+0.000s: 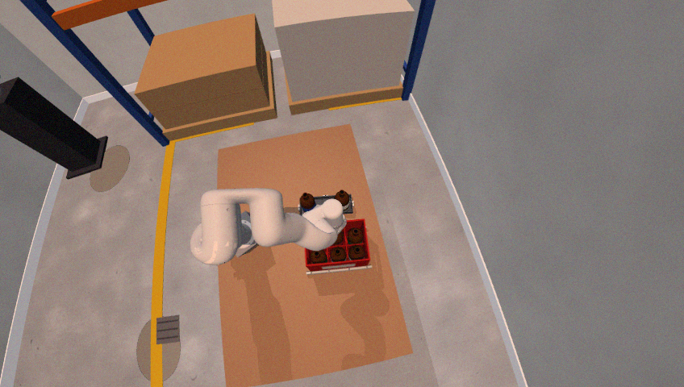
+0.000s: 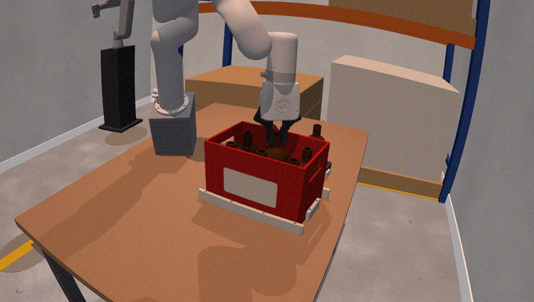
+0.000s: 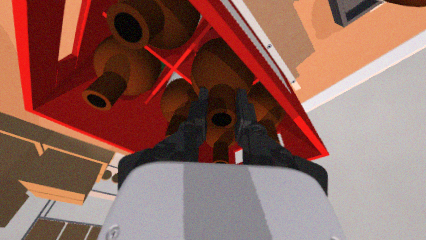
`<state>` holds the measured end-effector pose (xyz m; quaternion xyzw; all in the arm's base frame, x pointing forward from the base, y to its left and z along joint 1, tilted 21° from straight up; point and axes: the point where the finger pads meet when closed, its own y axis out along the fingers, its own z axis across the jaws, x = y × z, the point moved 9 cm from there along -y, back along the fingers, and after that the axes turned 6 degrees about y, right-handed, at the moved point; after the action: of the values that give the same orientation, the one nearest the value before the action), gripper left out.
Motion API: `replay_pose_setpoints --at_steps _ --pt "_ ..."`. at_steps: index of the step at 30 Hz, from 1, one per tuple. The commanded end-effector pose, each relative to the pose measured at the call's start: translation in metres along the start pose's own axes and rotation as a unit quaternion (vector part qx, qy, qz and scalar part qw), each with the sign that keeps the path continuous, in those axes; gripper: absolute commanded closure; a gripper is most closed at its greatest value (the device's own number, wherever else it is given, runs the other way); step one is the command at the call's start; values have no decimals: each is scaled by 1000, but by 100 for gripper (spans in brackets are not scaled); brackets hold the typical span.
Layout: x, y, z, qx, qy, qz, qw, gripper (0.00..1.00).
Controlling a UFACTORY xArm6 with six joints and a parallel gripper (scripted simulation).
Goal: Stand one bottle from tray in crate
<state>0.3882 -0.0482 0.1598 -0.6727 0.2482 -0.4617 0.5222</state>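
Observation:
The red crate [image 1: 367,242] [image 2: 292,194] [image 3: 40,60] stands on the table and holds several brown bottles, with necks showing in the exterior view [image 2: 247,140] [image 2: 306,153]. My gripper [image 2: 276,136] [image 3: 221,100] reaches down into the crate. It is shut on the neck of a brown bottle [image 2: 277,152] [image 3: 221,111] in the back row. That bottle's shoulders sit higher than the other bottles. Its base is hidden by the crate walls. Two bottles [image 1: 306,200] [image 1: 341,196] stand upright on the grey tray [image 1: 324,197] [image 3: 350,10] behind the crate. One of them also shows in the exterior view [image 2: 316,131].
White guide rails [image 2: 250,213] frame the crate's foot. The arm's grey pedestal [image 2: 172,127] stands left of the crate. Behind the table are a brown box [image 2: 239,83], a pale box [image 2: 393,112] and blue rack posts [image 2: 464,112]. A black post [image 2: 118,85] stands far left.

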Motion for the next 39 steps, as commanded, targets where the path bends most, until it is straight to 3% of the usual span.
replay_pose_setpoints --at_steps 1,39 --pt "1 0 1 2 0 -1 1000 100" --pt "1 14 1 2 0 -1 1000 100"
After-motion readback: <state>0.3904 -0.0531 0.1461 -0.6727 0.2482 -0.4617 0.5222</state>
